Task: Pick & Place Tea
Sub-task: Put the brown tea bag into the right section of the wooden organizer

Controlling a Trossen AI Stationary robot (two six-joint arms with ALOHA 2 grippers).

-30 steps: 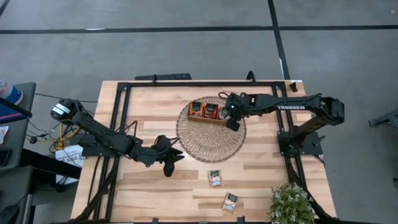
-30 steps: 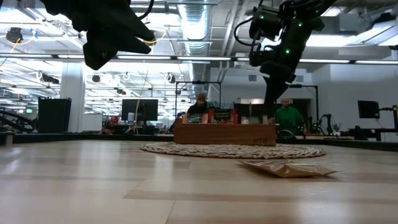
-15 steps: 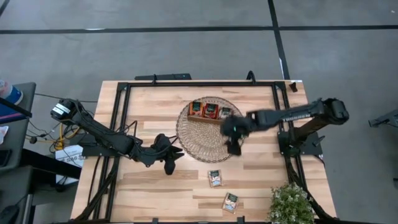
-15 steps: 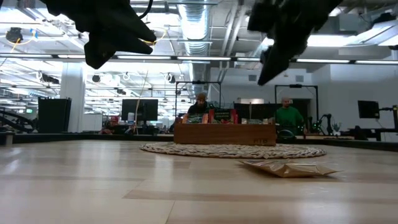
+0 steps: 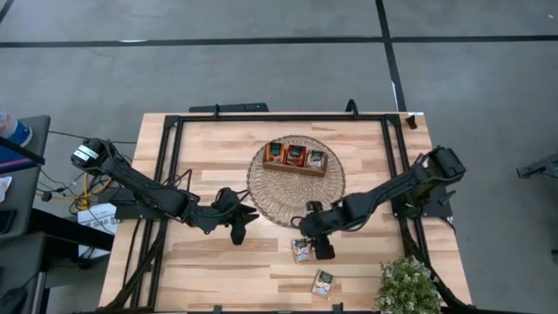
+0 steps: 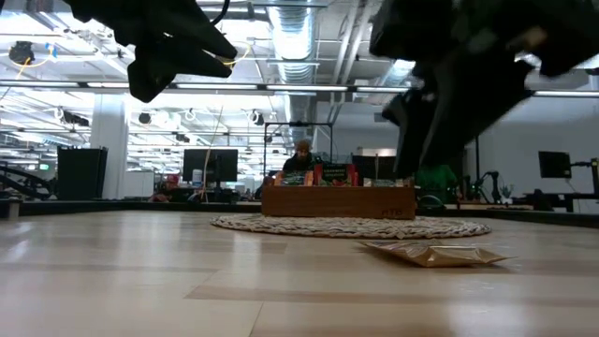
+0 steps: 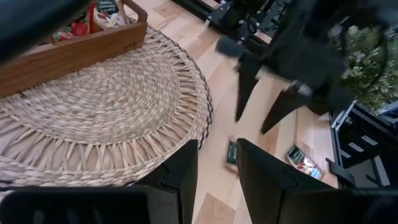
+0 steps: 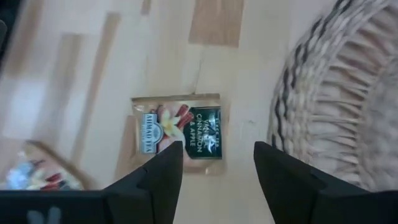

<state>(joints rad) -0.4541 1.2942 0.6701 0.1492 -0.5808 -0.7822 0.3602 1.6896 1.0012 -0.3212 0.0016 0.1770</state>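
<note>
Table (image 5: 218, 157): pale wood planks, round wicker mat (image 5: 288, 199) laid on it.
Room: open hall seen behind.
Right gripper (image 5: 320, 242): fingers spread over tea sachet (image 8: 180, 132).
Left gripper (image 5: 239, 228): fingers parted, nothing held.

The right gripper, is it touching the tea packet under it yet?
Apart. In the right wrist view the right gripper is open, with the tea packet lying flat on the table beyond its fingers, untouched.

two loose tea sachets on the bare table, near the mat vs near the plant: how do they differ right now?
The sachet nearer the wicker mat lies right beside the open right gripper; the sachet nearer the plant has no gripper by it. The first lies roughly square to the table edges, the second is turned at an angle. Both lie flat on the wooden table, outside the tray. The left gripper waits left of the mat.
</note>
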